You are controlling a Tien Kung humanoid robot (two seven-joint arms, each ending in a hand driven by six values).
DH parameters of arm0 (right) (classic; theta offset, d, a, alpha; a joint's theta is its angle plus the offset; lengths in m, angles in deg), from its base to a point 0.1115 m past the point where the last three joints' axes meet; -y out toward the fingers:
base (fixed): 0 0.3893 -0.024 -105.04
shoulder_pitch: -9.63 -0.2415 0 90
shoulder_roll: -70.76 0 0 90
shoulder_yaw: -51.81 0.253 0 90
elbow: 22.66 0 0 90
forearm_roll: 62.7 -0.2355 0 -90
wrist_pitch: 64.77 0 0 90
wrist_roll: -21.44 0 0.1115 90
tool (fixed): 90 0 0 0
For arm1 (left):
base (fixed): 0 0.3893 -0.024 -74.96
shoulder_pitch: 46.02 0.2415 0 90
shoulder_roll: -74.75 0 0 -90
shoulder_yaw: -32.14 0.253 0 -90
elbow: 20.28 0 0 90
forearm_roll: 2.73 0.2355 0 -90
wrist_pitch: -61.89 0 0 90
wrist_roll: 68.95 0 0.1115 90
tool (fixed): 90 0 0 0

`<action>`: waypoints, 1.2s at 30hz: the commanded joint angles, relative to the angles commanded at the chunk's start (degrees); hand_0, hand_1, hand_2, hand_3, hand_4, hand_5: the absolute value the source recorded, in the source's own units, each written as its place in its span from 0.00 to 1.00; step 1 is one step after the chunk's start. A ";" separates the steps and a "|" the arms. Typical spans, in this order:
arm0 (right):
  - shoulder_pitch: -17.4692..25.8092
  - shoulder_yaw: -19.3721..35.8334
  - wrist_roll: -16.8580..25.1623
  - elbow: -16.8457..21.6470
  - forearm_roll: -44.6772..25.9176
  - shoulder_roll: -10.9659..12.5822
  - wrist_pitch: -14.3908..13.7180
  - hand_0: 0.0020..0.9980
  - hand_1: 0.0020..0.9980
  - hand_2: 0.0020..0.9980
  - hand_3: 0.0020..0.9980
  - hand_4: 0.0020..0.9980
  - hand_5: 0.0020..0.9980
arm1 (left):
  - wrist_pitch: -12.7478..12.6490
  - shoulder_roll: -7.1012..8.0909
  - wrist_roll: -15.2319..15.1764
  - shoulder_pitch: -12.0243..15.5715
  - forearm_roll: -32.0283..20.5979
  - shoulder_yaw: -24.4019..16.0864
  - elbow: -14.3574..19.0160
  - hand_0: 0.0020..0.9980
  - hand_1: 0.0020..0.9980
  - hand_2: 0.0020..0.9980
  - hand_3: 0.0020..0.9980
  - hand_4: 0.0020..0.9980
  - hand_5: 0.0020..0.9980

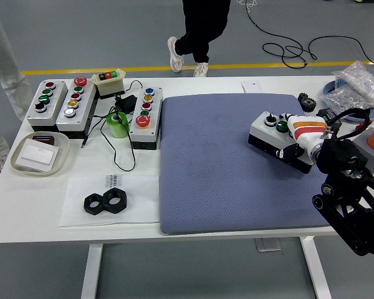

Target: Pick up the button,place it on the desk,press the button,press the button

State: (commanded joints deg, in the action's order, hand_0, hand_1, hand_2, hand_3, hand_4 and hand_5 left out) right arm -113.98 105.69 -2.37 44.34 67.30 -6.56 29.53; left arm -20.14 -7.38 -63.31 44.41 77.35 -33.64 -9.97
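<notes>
I am looking down from the head camera over a white bench (193,230) with a large blue-grey mat (218,168) covering its middle and right. My right hand (304,138), wrapped in a white glove with orange and red bands, comes in from the right edge on a black arm. It is closed around the right end of a small grey button box (273,134), which sits over the right part of the mat, tilted, with its left end toward the centre. A black knob and a green button show on its top face. I cannot tell whether the box rests on the mat or is held just above it; I judge that I am lifting it, because my right hand has risen a little.

My left hand is out of view.

On the left of the bench, well apart from my hand, stand three larger button boxes (71,107) in a row, with coloured buttons and trailing black cables. A green roll of tape (118,124) sits between them. Two black nuts (106,202) lie on a white sheet near the front edge. A person's legs (196,34) show beyond the far side.
</notes>
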 joint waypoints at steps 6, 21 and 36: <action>-0.14 -0.43 0.38 2.18 0.00 1.01 0.24 0.23 0.25 0.30 0.46 0.54 0.00 | -0.06 0.02 0.01 -0.17 -0.18 -0.02 0.00 0.74 0.92 0.98 0.95 0.61 1.00; -0.51 -3.36 1.51 10.00 0.00 4.16 1.33 0.22 0.25 0.30 0.46 0.55 0.00 | -0.17 0.07 0.04 -0.35 -0.27 -0.26 0.00 0.74 0.92 0.98 0.95 0.61 1.00; 2.15 -5.16 4.18 16.77 0.00 5.30 2.01 0.22 0.25 0.30 0.46 0.55 0.00 | -0.06 0.02 0.23 0.14 0.92 -1.24 0.00 0.74 0.92 0.98 0.95 0.61 1.00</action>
State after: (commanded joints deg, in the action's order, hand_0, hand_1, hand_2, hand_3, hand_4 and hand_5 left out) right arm -111.82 100.53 1.81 61.11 67.30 -1.25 31.54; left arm -20.20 -7.36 -63.08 44.55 78.26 -34.89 -9.97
